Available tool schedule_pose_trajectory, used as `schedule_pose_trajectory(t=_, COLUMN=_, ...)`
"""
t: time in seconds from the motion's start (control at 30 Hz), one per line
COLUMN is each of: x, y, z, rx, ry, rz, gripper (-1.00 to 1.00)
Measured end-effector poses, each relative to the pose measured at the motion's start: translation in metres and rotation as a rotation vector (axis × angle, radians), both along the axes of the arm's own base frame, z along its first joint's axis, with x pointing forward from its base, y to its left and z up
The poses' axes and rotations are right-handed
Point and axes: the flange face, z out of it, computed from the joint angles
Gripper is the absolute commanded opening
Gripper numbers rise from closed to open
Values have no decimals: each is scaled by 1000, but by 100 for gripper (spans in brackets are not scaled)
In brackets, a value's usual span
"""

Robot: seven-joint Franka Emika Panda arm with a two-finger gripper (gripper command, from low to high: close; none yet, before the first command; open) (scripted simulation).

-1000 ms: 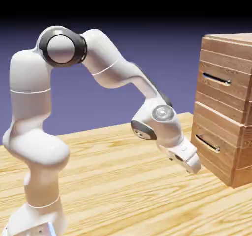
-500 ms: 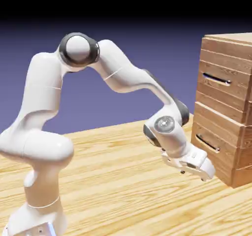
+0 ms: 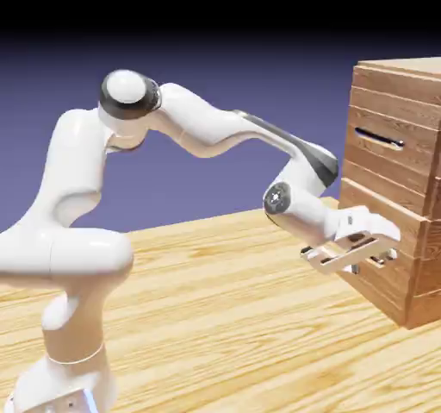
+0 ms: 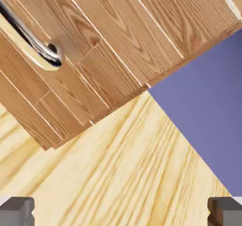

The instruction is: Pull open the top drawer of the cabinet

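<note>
Cabinet (image 3: 392, 101): cut off by the exterior view's right edge and the hand view's top edge.
Lower handle (image 4: 35, 41): largely hidden behind the claw (image 4: 121, 212) in the exterior view; cut off by the hand view's left edge.
Arm (image 3: 77, 161): cut off by the exterior view's left and bottom edges.

We see the cabinet (image 3: 405, 273) on the table (image 3: 207, 316), at the exterior view's right, apparently behind the gripper (image 3: 353, 243).
</note>
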Motion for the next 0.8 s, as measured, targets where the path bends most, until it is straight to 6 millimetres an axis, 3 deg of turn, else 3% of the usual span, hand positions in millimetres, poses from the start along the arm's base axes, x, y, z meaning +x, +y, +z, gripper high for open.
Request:
schedule_pose_trajectory(t=0.23, x=25, y=58, z=67, rx=-266, ry=-240, rz=158, gripper=100)
schedule_pose_trajectory(t=0.43, x=33, y=133, z=132, rx=-500, ry=-481, rz=292, gripper=100)
schedule_pose_trajectory(t=0.5, x=33, y=137, z=135, rx=-510, ry=-493, rz=298, gripper=100)
schedule_pose_trajectory(t=0.67, x=80, y=137, z=136, rx=-511, ry=-493, rz=298, gripper=100)
schedule_pose_trajectory(t=0.7, x=83, y=137, z=135, rx=-510, ry=-493, rz=298, gripper=-100)
schedule_pose_trajectory(t=0.8, x=74, y=137, z=135, rx=-510, ry=-493, rz=298, gripper=-100)
